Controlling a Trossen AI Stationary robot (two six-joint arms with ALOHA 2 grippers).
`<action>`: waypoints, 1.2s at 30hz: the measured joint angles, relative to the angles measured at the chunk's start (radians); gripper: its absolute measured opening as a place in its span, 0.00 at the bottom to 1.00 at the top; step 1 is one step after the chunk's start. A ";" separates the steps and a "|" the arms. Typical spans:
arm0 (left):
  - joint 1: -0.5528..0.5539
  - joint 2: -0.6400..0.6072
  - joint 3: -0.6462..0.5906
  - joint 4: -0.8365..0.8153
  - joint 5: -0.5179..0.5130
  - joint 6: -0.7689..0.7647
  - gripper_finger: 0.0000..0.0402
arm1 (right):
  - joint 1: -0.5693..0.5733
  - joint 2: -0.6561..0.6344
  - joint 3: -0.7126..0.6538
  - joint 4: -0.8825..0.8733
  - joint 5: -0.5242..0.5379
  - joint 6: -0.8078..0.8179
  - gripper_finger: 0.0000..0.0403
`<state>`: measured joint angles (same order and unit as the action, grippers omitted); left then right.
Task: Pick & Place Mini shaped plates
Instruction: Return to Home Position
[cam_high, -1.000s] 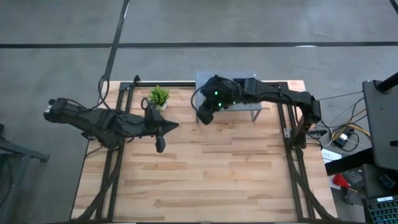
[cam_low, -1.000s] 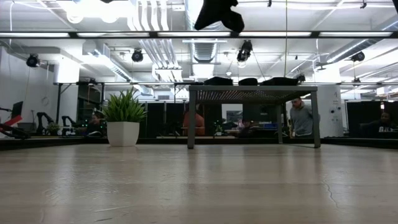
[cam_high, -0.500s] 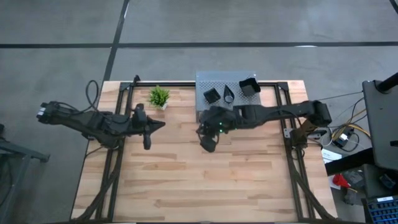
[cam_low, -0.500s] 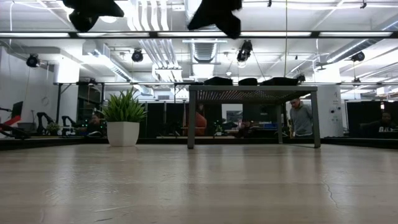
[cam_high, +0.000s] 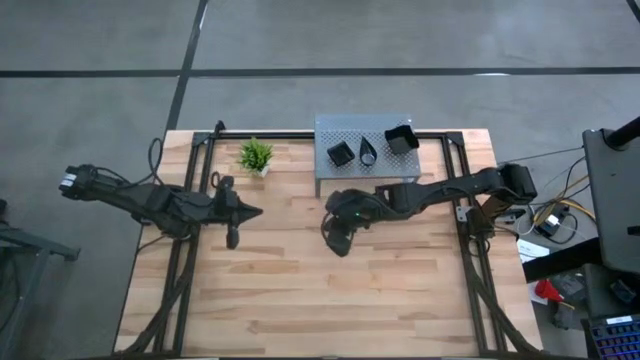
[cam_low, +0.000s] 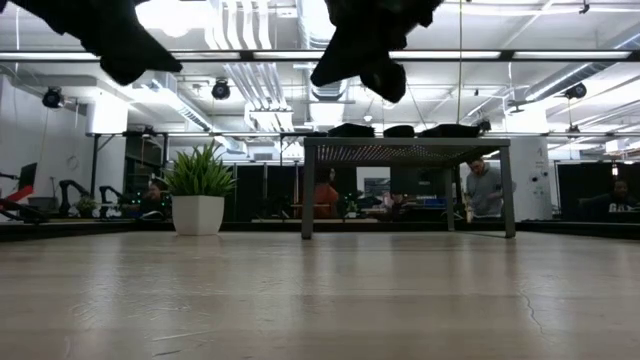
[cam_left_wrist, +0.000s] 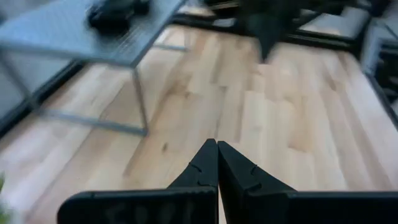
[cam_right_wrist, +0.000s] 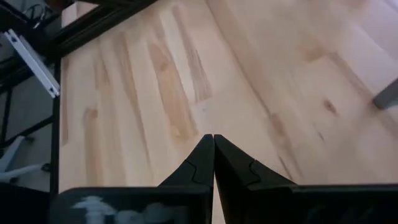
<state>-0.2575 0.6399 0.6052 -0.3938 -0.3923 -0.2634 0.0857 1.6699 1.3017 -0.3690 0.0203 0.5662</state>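
Wooden tabletop stretches beneath two dark arms. The small black plates sit in three groups on the grey shelf at the far edge, near a potted plant. The left claw and right claw hang over the boards, both pinched shut and empty, apparently because the stacking is finished.
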 joint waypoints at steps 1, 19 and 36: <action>0.001 -0.001 -0.010 0.000 -0.017 -0.042 0.00 | 0.004 -0.003 -0.018 0.020 -0.002 0.003 0.02; 0.000 -0.243 -0.453 0.671 0.207 0.093 0.00 | 0.026 -0.093 -0.325 0.496 -0.159 -0.135 0.02; 0.001 -0.401 -0.575 0.735 0.224 0.105 0.00 | -0.006 -0.173 -0.590 0.867 -0.236 -0.193 0.02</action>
<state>-0.2569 0.2388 0.0305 0.3414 -0.1679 -0.1586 0.0799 1.4972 0.7113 0.4975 -0.2160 0.3734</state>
